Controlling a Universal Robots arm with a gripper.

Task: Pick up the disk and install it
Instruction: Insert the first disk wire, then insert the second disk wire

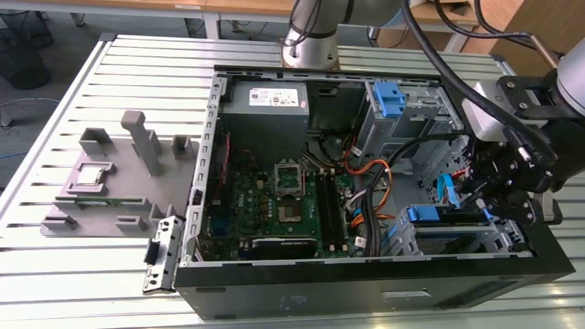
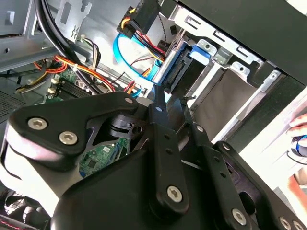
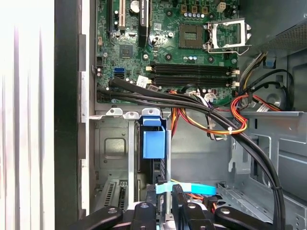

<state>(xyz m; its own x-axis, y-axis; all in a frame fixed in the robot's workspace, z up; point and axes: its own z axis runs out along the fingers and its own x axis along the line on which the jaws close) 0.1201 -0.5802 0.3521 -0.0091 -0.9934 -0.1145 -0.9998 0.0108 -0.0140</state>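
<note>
Disk (image 3: 154,143) in its blue carrier is sitting on edge in the metal drive cage (image 3: 115,143) at the corner of the computer case (image 1: 366,288). Our gripper (image 3: 164,203) is hovering right behind it, along the same line. We are seeing the disk's long side run straight away from our fingers, toward the motherboard (image 3: 168,48). Our fingers are part open, close to its near edge.

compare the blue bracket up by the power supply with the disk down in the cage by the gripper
Place: the blue bracket stands in the bay beside the power supply, while the disk sits in the drive cage at the case's opposite end. Nearness: the gripper hangs right at the disk, well away from the blue bracket. Shared: both show blue plastic.
</note>
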